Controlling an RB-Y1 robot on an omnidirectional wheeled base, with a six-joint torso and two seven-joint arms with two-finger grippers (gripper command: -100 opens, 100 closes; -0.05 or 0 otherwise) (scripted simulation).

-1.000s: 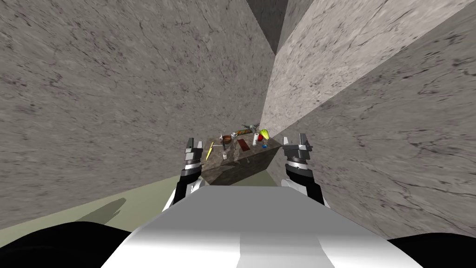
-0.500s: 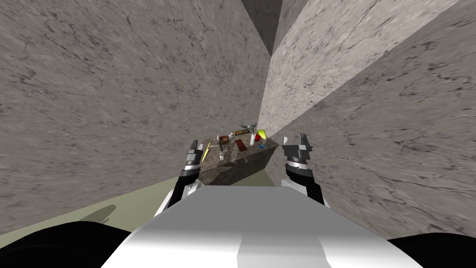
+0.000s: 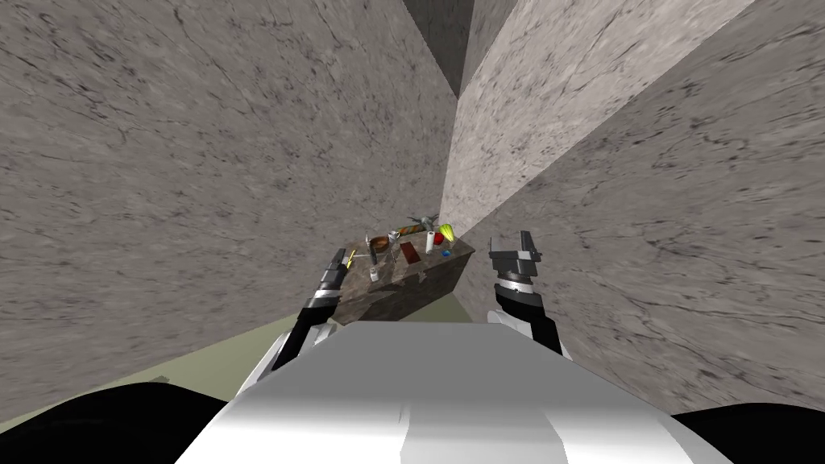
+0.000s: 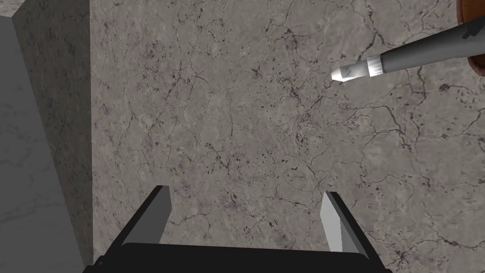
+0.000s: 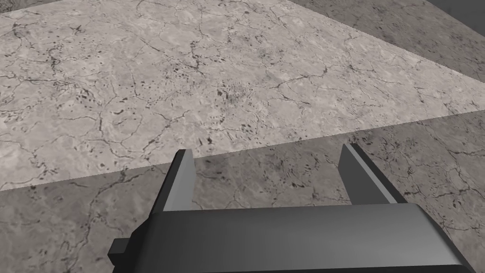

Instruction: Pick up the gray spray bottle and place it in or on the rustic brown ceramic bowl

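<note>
Left gripper [image 4: 245, 199] advances, released, over near-left corner of counter [image 3: 419, 286], right gripper [image 5: 267, 149] released; spray bottle [image 3: 374, 275] likely light, slick: pinch its body.

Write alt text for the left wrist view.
The open, empty left gripper hangs over a grey veined stone tabletop. Ahead lies a dark grey rod with a white tip, its far end crossing a brown curved rim.
</note>
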